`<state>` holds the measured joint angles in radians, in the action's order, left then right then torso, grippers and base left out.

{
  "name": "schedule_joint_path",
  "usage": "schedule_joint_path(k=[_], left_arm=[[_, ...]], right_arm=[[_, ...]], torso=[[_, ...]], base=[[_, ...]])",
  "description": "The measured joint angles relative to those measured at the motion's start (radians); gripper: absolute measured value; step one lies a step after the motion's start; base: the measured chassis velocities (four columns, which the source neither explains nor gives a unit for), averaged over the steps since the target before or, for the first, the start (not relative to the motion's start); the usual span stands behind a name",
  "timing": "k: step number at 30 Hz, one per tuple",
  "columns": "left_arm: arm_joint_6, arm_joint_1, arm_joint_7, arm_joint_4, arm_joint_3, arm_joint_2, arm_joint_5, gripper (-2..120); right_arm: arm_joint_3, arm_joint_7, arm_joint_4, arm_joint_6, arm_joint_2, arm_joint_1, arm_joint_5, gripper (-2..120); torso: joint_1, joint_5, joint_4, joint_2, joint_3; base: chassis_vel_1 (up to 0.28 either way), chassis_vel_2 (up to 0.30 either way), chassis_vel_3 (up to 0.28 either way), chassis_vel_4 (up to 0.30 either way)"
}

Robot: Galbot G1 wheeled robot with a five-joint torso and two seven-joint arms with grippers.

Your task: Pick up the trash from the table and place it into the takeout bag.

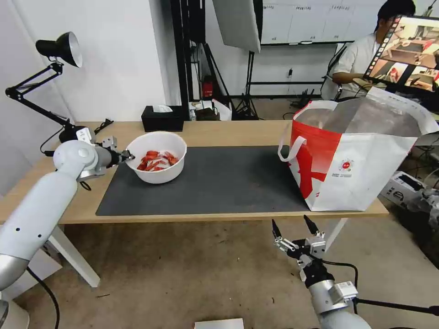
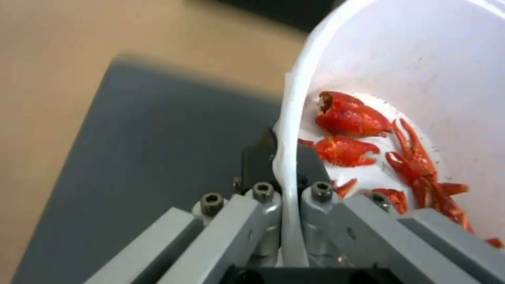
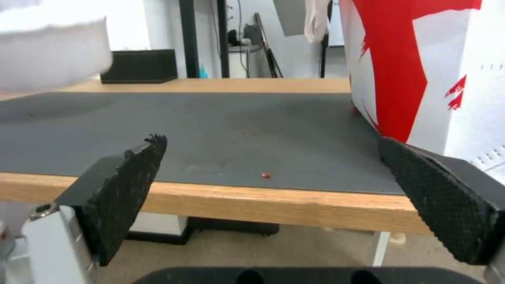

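Black textured right gripper (image 3: 274, 173) fingers (image 3: 124, 189) gaping wide, facing light-wood table (image 3: 274, 205) edge, dark grey mat (image 3: 210, 126), red-white bag (image 3: 426, 67) standing alongside.

black tissue box (image 1: 162, 118) at the far edge; black desk lamp (image 1: 50, 77) far left.

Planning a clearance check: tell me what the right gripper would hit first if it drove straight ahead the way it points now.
Probably the front edge of the table. The right gripper hangs open below and before it, aimed at that edge between the takeout bag and the white bowl. Height is hard to judge; slightly higher, it would skim the dark mat.
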<state>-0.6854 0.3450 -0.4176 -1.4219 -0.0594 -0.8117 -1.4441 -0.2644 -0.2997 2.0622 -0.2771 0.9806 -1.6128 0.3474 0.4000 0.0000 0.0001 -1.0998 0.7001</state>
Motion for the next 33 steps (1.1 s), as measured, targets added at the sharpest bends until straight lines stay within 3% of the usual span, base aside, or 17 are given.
schedule_joint_path(k=[7,12,17,33], left_arm=[[0.105,-0.078,0.084,-0.049,0.08,-0.027,0.122,0],[0.172,-0.112,0.108,-0.078,0.126,-0.057,0.167,0],[0.189,-0.146,0.107,-0.087,0.16,-0.089,0.171,0],[0.189,-0.419,0.055,0.047,0.304,-0.325,0.118,0]], right_arm=[[0.0,0.0,0.0,0.0,0.0,0.0,0.0,100],[0.0,0.0,0.0,0.0,0.0,0.0,0.0,100],[0.0,0.0,0.0,0.0,0.0,0.0,0.0,100],[0.0,0.0,0.0,0.0,0.0,0.0,0.0,100]], torso=[[0.0,0.0003,-0.0005,0.0,0.0],[0.0,0.0002,-0.0002,0.0,0.0],[0.0,0.0001,-0.0001,0.0,0.0],[0.0,0.0003,-0.0003,0.0,0.0]], base=[[0.0,0.0,0.0,0.0],[0.0,0.0,0.0,0.0],[0.0,0.0,0.0,0.0],[0.0,0.0,0.0,0.0]])
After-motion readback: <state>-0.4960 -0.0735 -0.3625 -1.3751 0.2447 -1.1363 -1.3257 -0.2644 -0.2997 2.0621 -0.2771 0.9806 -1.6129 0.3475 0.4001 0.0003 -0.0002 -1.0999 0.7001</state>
